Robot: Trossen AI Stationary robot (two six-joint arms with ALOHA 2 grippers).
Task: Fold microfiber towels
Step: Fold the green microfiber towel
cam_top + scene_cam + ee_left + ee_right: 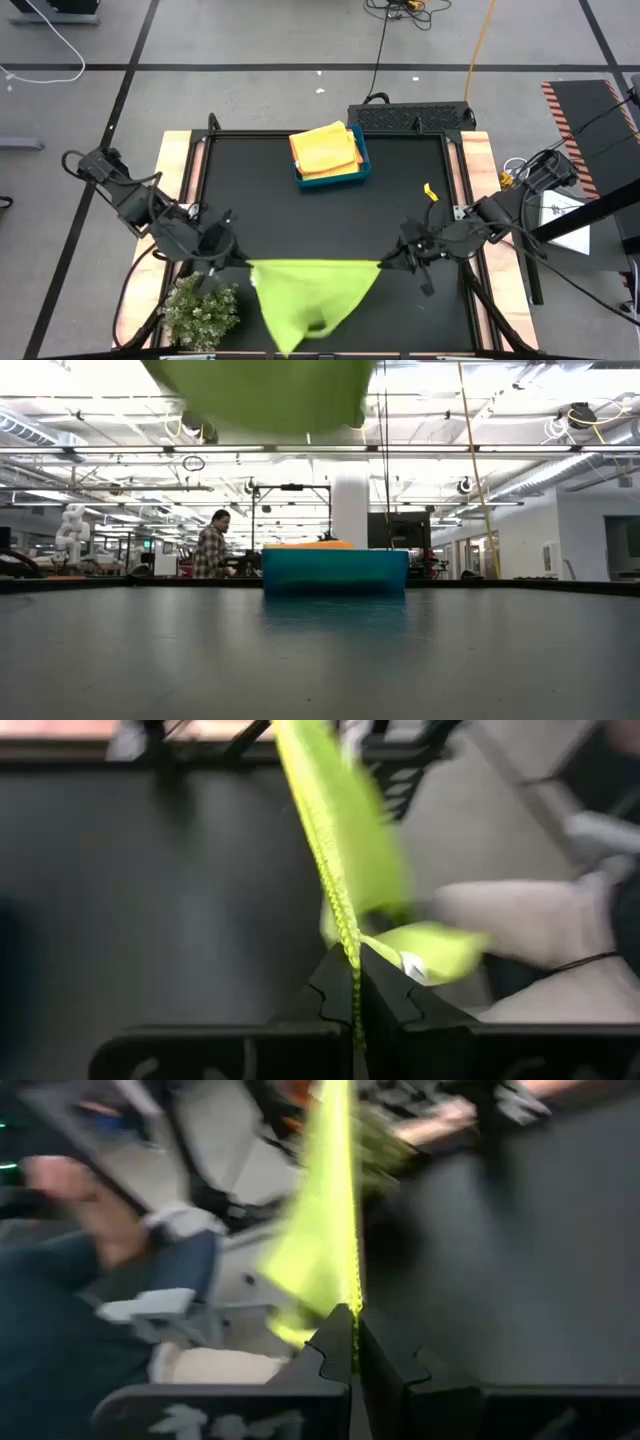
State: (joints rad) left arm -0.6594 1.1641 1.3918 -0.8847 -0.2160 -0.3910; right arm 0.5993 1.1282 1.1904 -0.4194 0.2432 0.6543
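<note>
A lime green towel (305,295) hangs stretched between the left gripper (238,260) and right gripper (388,262), each pinching one top corner, its edge running side to side above the table (300,210).

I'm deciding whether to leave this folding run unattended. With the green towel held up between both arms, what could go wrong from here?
1. The left gripper and right gripper each pinch only a thin edge of the lime green towel, so a corner might slip out.
2. The towel hangs by the small plant and could snag or tip it.
3. It hangs near the table's front edge, so lowering it might drape it off the table.
</note>
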